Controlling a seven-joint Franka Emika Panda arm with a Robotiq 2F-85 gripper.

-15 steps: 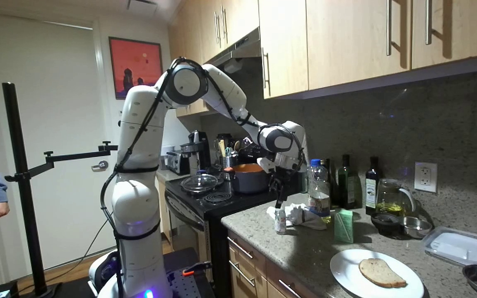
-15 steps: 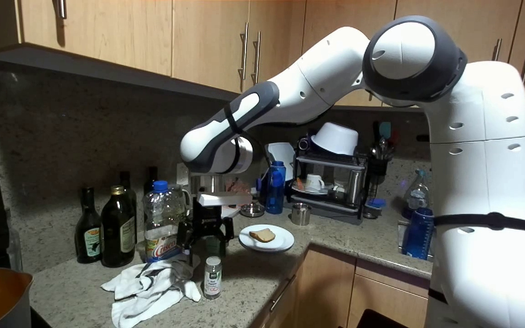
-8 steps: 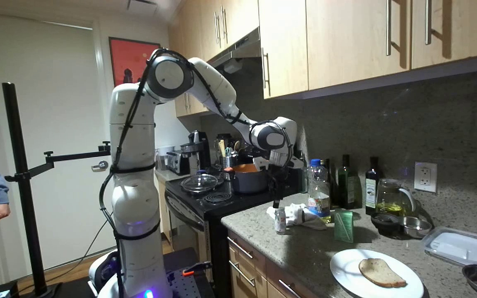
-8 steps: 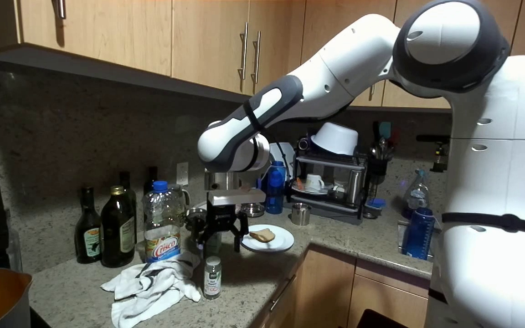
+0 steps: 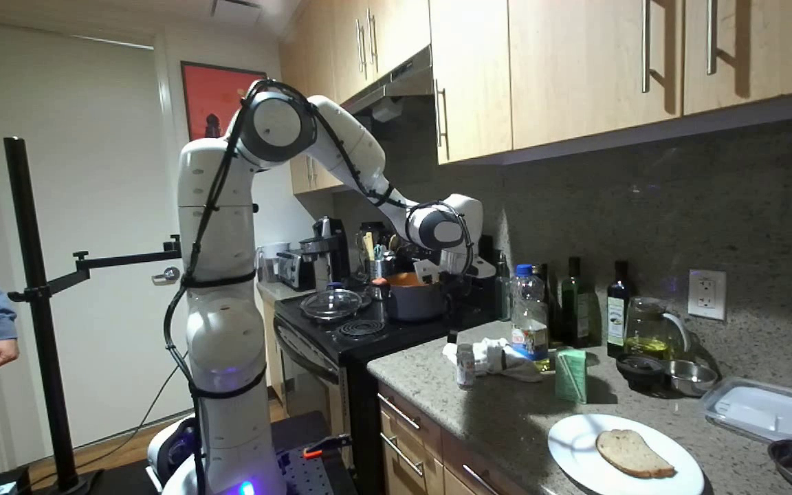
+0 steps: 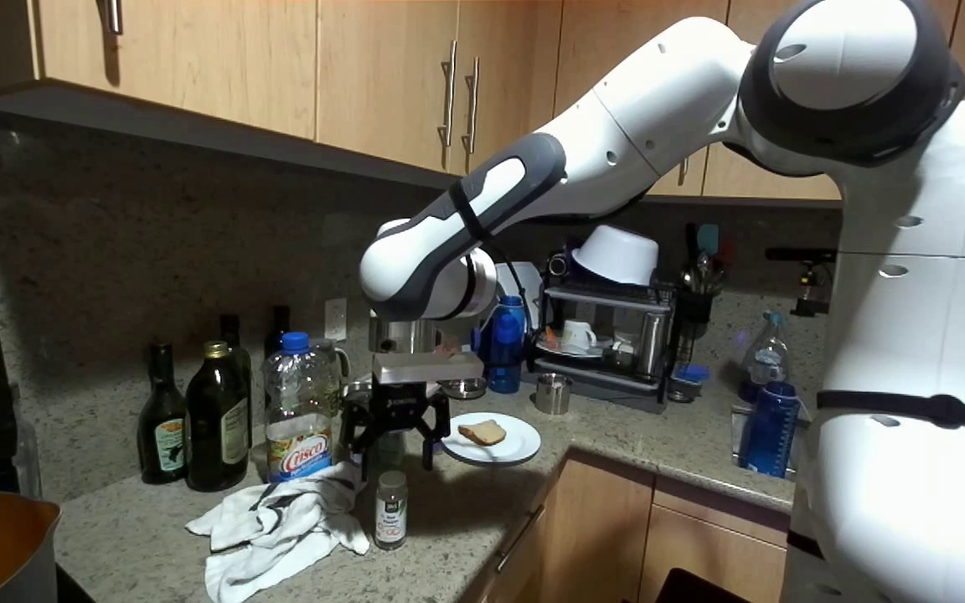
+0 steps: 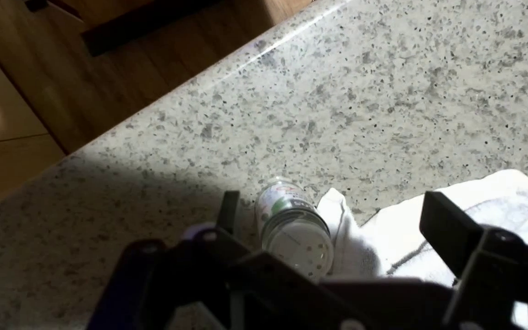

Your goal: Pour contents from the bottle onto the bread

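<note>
Gripper (image 7: 331, 208): jaws wide, lower half, wrist view.
Spice btl (image 7: 293, 225): upright, lower mid, same view.
Bread (image 5: 633, 454): on plate (image 5: 573, 440), lower rt in an ext. view.

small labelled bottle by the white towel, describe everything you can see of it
The small bottle looks like clear glass or plastic, with a white label bearing dark, green and reddish print and, in the wrist view, a pale lid pierced with holes. It stands upright on the speckled counter. The white towel lies close beside it; contact is unclear. The open claw does not grip it.
</note>
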